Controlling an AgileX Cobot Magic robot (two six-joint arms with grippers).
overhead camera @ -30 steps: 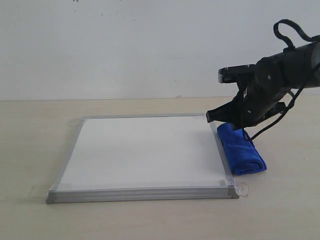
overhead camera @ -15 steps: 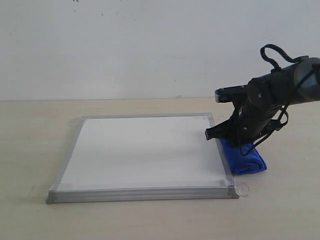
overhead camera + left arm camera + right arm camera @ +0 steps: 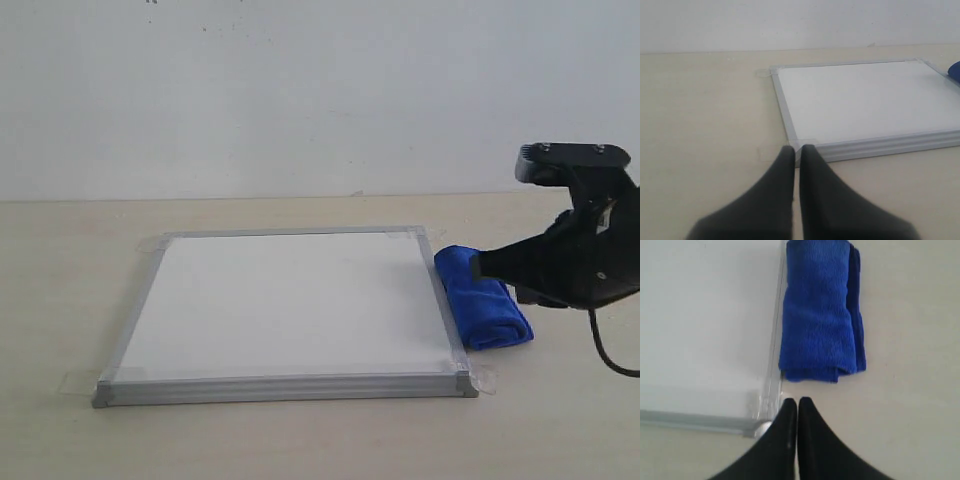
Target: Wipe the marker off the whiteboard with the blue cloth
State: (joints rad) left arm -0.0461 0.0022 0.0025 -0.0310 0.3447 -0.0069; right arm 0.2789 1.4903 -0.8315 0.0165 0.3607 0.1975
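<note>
We have the whiteboard [image 3: 290,300] flat on the table [image 3: 60,300], with broad table showing at its 9 o'clock and 6 o'clock sides. Along the 3 o'clock rail lies the blue cloth [image 3: 492,322], a rolled bundle snug to the frame. Its long axis runs 11 to 5, parallel to that rail, and its near end stops short of the taped corner [image 3: 485,378].

The right tool [image 3: 481,268] points toward 9 o'clock, tips pressed together, gripping nothing. It overlaps the cloth's far half in the exterior view, and it is well above the table. The left tool [image 3: 796,152], likewise pressed together and empty, is held away from the board, outside the exterior view.

The board face reads plain white. The right arm is cut off at 3 o'clock.
</note>
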